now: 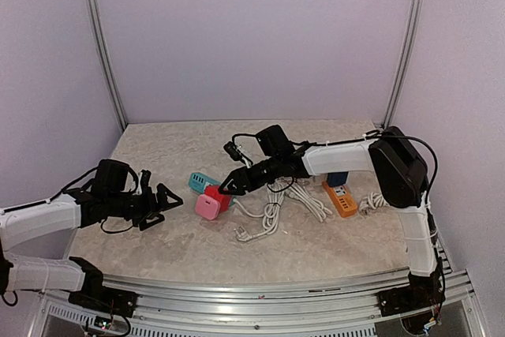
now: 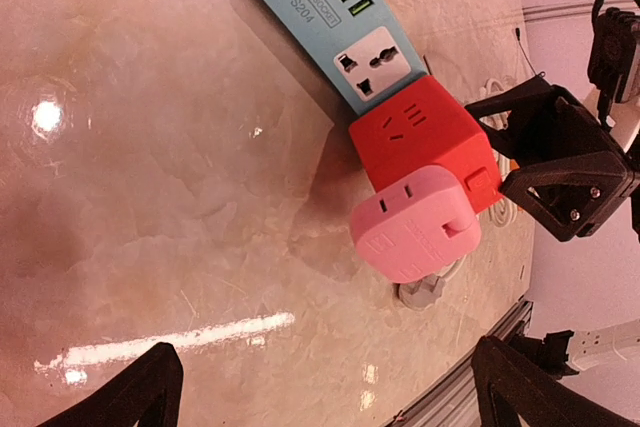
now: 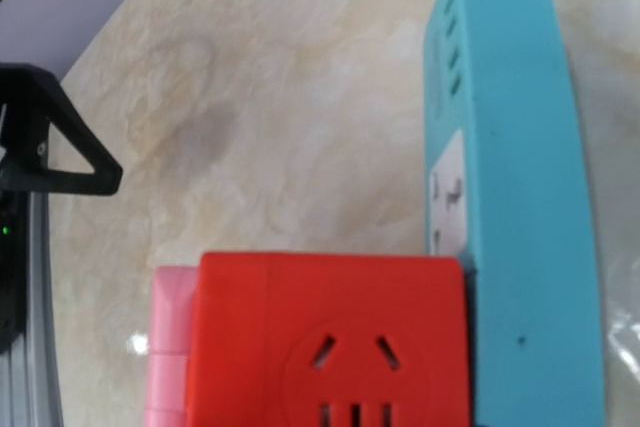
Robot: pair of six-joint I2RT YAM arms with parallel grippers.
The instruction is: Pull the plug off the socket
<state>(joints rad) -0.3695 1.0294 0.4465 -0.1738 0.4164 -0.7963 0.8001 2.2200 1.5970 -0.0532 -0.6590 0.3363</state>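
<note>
A pink plug (image 1: 207, 207) sits in a red cube adapter (image 1: 220, 195), which is plugged into a light blue power strip (image 1: 202, 181) on the marble table. In the left wrist view the strip (image 2: 330, 17), red cube (image 2: 425, 142) and pink plug (image 2: 415, 222) lie in a row ahead of my left gripper (image 2: 325, 397). That gripper (image 1: 163, 199) is open and empty, a short way left of the plug. My right gripper (image 1: 231, 185) stands open at the red cube's right side, its black fingers (image 2: 550, 157) spread around the cube's edge. In the right wrist view its own fingers are hidden and the red cube (image 3: 330, 337) fills the bottom.
An orange power strip (image 1: 340, 199) lies at the right, with a dark blue block (image 1: 338, 179) behind it. White cables (image 1: 272, 211) are coiled right of the plug stack. A white plug (image 2: 425, 292) lies to the right of the pink plug. The metal rail (image 1: 276, 290) runs along the near edge.
</note>
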